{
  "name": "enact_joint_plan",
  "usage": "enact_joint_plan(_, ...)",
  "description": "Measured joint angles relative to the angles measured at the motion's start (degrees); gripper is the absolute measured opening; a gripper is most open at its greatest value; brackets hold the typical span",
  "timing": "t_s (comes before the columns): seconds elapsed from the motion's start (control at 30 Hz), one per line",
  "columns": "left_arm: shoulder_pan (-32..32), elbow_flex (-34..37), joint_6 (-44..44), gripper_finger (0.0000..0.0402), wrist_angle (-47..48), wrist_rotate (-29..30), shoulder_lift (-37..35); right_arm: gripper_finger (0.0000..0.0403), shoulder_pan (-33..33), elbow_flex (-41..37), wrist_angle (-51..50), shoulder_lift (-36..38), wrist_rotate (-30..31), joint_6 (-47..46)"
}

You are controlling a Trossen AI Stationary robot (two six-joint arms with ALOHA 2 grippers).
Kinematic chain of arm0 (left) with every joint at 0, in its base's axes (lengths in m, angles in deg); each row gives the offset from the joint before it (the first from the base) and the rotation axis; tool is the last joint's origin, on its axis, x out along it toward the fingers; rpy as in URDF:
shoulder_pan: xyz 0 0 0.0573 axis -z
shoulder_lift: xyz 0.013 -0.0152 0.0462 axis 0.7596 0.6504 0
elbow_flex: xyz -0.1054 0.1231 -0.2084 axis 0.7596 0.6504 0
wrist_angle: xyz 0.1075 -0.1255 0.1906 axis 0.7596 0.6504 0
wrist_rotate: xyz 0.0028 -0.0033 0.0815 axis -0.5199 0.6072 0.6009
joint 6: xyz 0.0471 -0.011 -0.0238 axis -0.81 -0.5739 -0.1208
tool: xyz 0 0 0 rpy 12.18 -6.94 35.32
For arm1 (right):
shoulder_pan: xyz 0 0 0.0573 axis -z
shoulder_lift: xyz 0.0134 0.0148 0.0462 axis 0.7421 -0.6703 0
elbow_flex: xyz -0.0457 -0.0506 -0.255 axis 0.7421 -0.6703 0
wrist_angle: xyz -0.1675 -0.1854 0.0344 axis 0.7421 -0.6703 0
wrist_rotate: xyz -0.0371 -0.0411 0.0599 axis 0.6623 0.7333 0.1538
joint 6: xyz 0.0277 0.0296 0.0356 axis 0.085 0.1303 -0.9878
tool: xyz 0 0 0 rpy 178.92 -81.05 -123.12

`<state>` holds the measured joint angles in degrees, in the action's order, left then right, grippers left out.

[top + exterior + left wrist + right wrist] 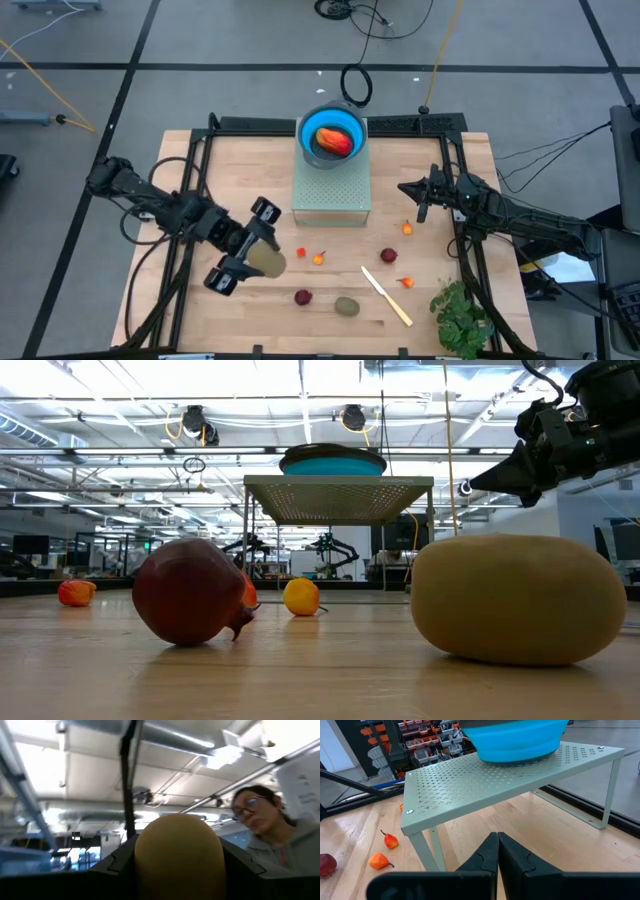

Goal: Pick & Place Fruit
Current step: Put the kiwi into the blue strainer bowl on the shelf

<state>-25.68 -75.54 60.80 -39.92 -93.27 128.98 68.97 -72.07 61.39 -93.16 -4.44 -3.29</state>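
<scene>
Left gripper: is being held closed around a tan-yellow oval fruit, lifted over the left front part of the wooden table; in the left wrist view the oval is being gripped between the two dark fingers.
Right gripper: is being kept fully closed and empty, just to the right of the green perforated stand; the fingers are being pressed together in the right wrist view.
Blue bowl: is being carried on the stand's far end, with the large red-orange oval lying inside.
Fruit on the table: two dark red balls and, a kiwi-like oval, and small orange-red bits are being left scattered in front of the stand.
Cream knife: is being left lying diagonally at the front right.
Leafy bunch: is being left at the front right corner.
Person: is being seen beyond the held fruit in the left wrist view.
</scene>
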Motion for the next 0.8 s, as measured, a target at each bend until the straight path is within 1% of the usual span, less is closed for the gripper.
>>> enact_joint_plan(0.07, 0.0, 0.0, -1.7, 0.0185, -0.4, -2.6, 0.0, 0.0, 0.0, 0.0, 0.0, 0.0, 0.0, 0.0)
enact_joint_plan(0.2, 0.1, 0.0, -3.9, 0.0186, -2.9, -6.1, 0.0, 0.0, 0.0, 0.0, 0.0, 0.0, 0.0, 0.0)
enact_joint_plan(0.33, 0.1, 0.0, -5.3, 0.0214, -2.6, -7.5, 0.0, 0.0, 0.0, 0.0, 0.0, 0.0, 0.0, 0.0)
enact_joint_plan(0.43, 0.1, 0.0, -5.3, 0.0216, -2.7, -7.5, 0.0, 0.0, 0.0, 0.0, 0.0, 0.0, 0.0, 0.0)
enact_joint_plan(0.6, 0.1, 0.0, -6.1, 0.0185, -2.7, -7.6, 0.0, 0.0, 0.0, 0.0, 0.0, 0.0, 0.0, 0.0)
enact_joint_plan(0.7, 0.1, 0.0, -5.9, 0.0185, -2.7, -7.2, 0.0, 0.0, 0.0, 0.0, 0.0, 0.0, 0.0, 0.0)
enact_joint_plan(0.73, 0.1, 0.0, -5.2, 0.0185, -2.6, -6.2, 0.0, 0.0, 0.0, 0.0, 0.0, 0.0, 0.0, 0.0)
enact_joint_plan(0.8, 0.1, 0.0, -2.0, 0.0189, -2.6, -1.9, 0.0, 0.0, 0.0, 0.0, 0.0, 0.0, 0.0, 0.0)
